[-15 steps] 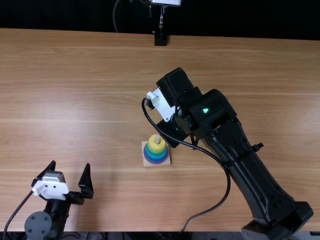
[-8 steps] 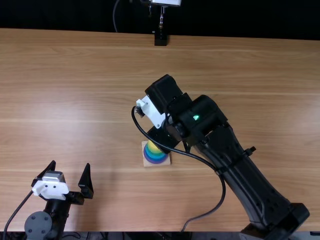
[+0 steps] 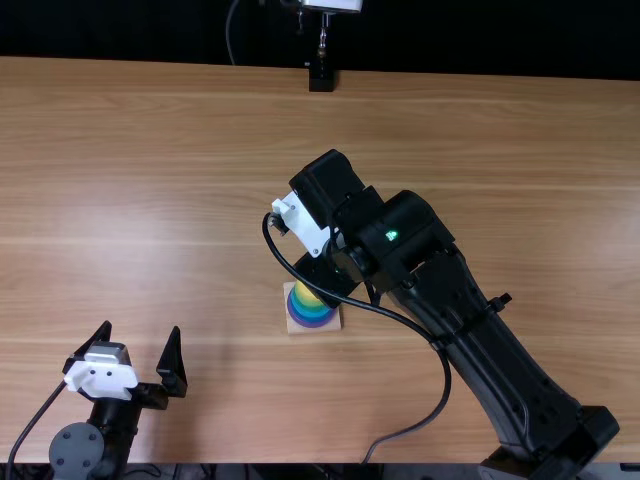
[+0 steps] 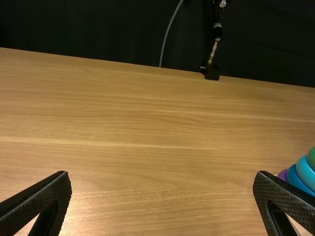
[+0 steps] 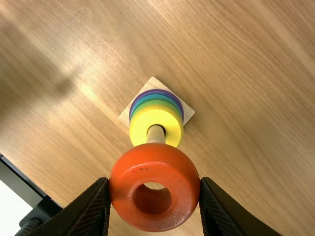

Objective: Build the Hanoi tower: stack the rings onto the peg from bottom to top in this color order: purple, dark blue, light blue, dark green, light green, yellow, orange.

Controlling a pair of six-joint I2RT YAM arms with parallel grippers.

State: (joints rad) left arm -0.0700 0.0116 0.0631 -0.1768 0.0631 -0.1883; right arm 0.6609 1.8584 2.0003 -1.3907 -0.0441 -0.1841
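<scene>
Shifted toward the left arm's side since the earliest frame, the right gripper [image 3: 325, 277] now hangs over the stack, orange ring [image 5: 155, 164] in its grip.
The right fingers pinch the orange ring from both sides; behind it in the right wrist view rises the peg [image 5: 156, 135], with the yellow ring [image 5: 156, 117] topmost, green and blue rings beneath, and the purple ring [image 5: 155, 91] lowest on the square base [image 5: 189, 112]. Low over the desk [image 3: 150, 200], the left gripper [image 3: 141, 328] has its fingers spread, nothing between them.
</scene>
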